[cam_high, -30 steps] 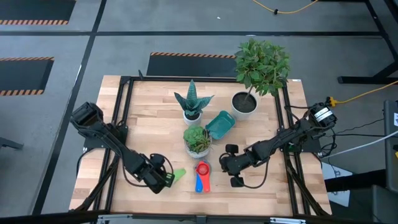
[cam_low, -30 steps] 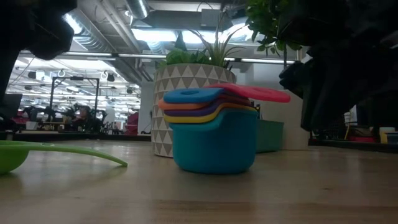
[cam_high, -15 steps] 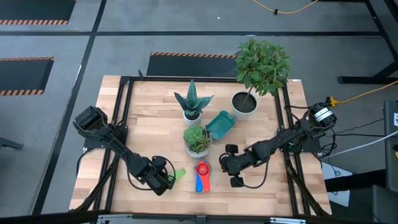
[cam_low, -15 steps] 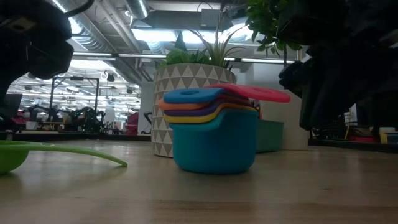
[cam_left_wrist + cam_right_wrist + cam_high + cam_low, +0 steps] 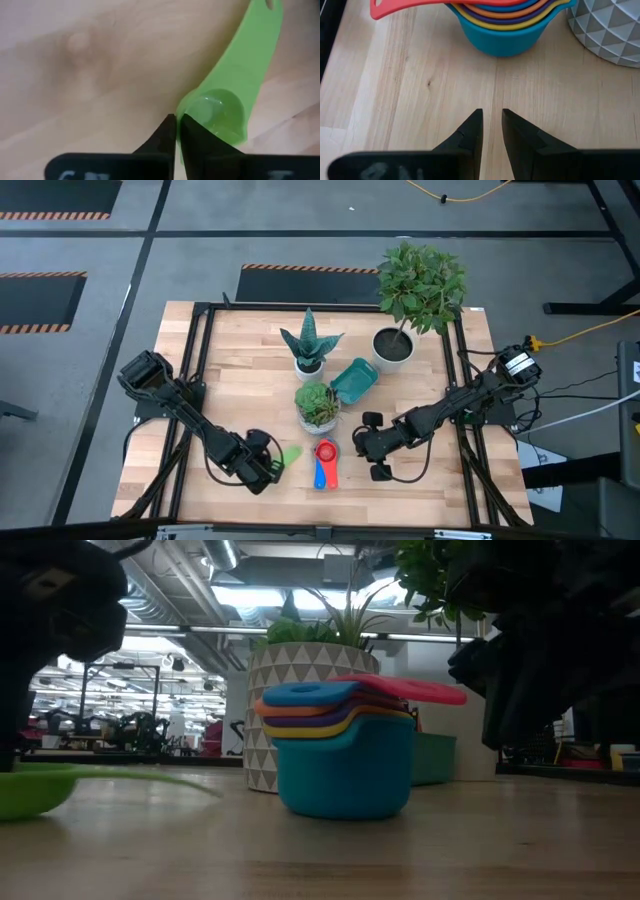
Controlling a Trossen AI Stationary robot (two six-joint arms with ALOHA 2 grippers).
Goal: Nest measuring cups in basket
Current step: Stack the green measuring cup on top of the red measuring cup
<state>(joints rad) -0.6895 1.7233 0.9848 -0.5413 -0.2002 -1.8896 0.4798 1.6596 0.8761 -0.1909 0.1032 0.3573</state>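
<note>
The green measuring cup (image 5: 289,456) lies near the table's near edge, left of the nested stack of cups (image 5: 325,461). In that stack a light blue cup (image 5: 345,775) holds yellow, dark, orange and blue cups, with a red one on top. My left gripper (image 5: 177,124) is shut on the green cup (image 5: 235,85). My right gripper (image 5: 492,117) is open and hovers just right of the stack (image 5: 502,25), pointing at it. The teal basket (image 5: 353,380) stands farther back, between the plant pots. My left gripper pinches the wall of the green cup's bowl at its rim (image 5: 183,106), to one side of the handle. One finger is inside the bowl and one outside. The fingers come from the table's left, slanting down. The handle (image 5: 150,778) points toward the stack, its end off the table.
A triangle-patterned pot with a succulent (image 5: 318,406) stands just behind the stack. A spiky plant in a white pot (image 5: 309,345) and a leafy plant in a white pot (image 5: 394,345) flank the basket. Bare wood lies along the near edge.
My left gripper has edged right toward the green cup. The cup has shifted and tipped: in the low view its bowl looms larger, and its handle end, which rested on the table, now sits raised and nearly level. The right arm has kept still.
</note>
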